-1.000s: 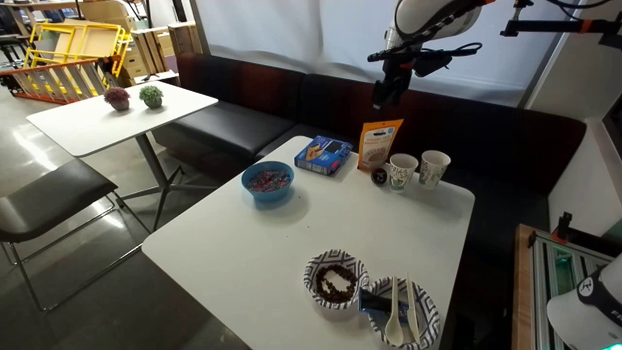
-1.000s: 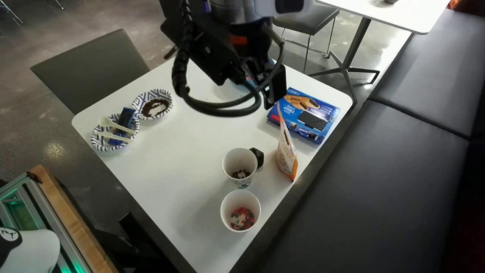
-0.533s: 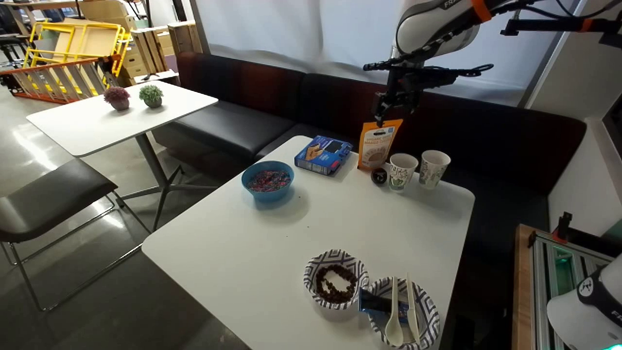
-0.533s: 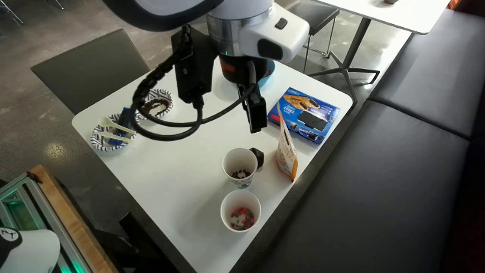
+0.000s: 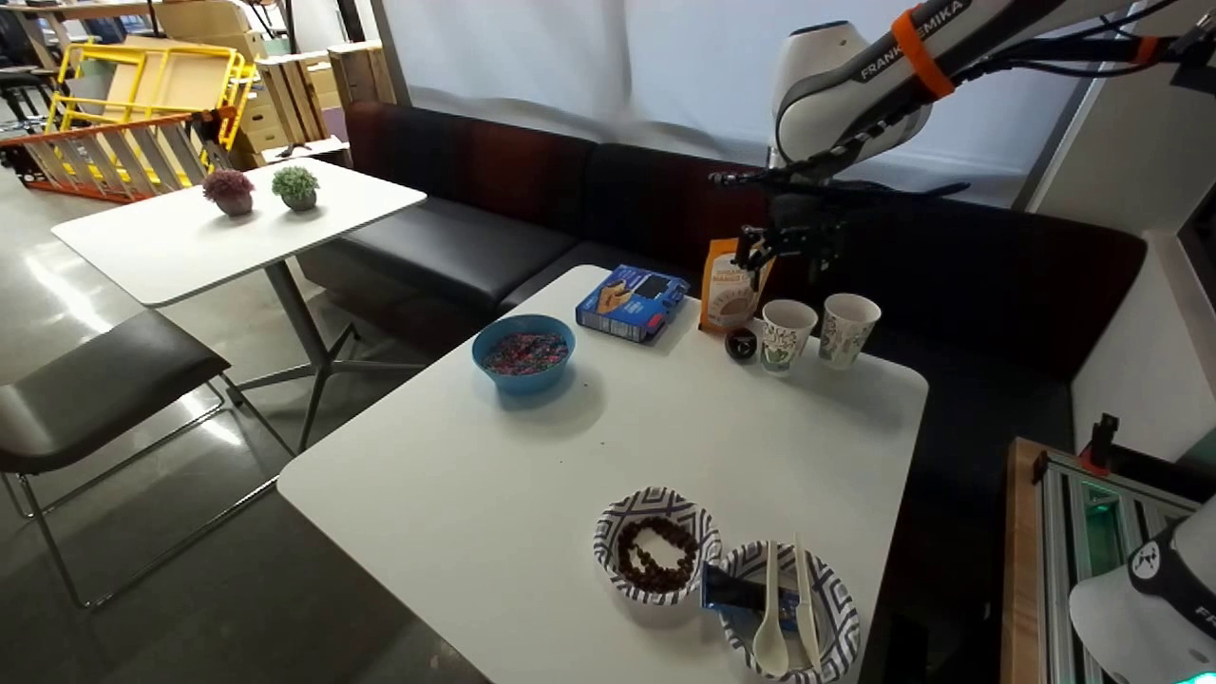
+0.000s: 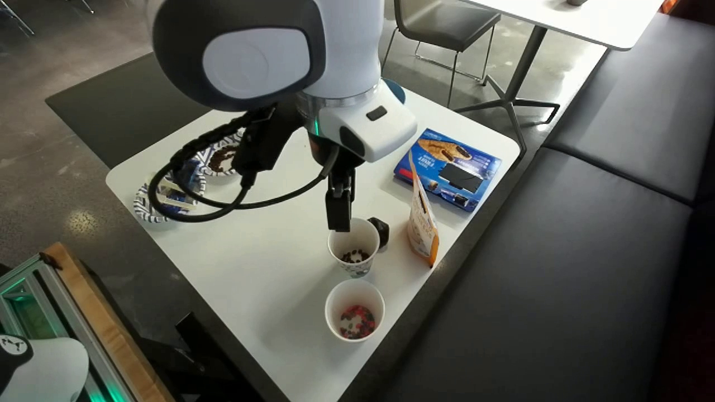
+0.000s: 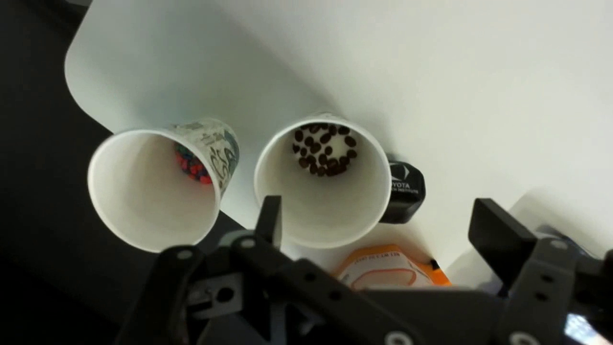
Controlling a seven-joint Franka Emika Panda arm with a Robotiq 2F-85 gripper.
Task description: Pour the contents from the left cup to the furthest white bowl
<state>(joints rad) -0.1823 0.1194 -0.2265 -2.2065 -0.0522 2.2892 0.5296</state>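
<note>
The left cup [image 5: 785, 350] is a tapered paper cup with a leafy print, upright on the table. Dark brown beans lie in its bottom in the wrist view [image 7: 322, 203] and in an exterior view [image 6: 366, 239]. The furthest white bowl [image 5: 655, 502], with a dark-patterned rim and a ring of brown beans, sits away from the cups; the arm and cables partly cover it in an exterior view [image 6: 208, 157]. My gripper [image 7: 378, 211] is open and empty above the left cup. One fingertip overlaps the cup's rim in the wrist view; the other is well to the side.
A similar cup [image 5: 848, 332] with red and dark pieces stands beside the left cup. A small black object [image 7: 404, 211] and an orange bag [image 5: 730, 294] stand close by. A blue box [image 5: 632, 302], a blue bowl [image 5: 522, 382] and a utensil bowl [image 5: 841, 594] are also there.
My open gripper has come down and a little across toward the cups, to above the left cup. The cups, bowls and other objects have not moved.
</note>
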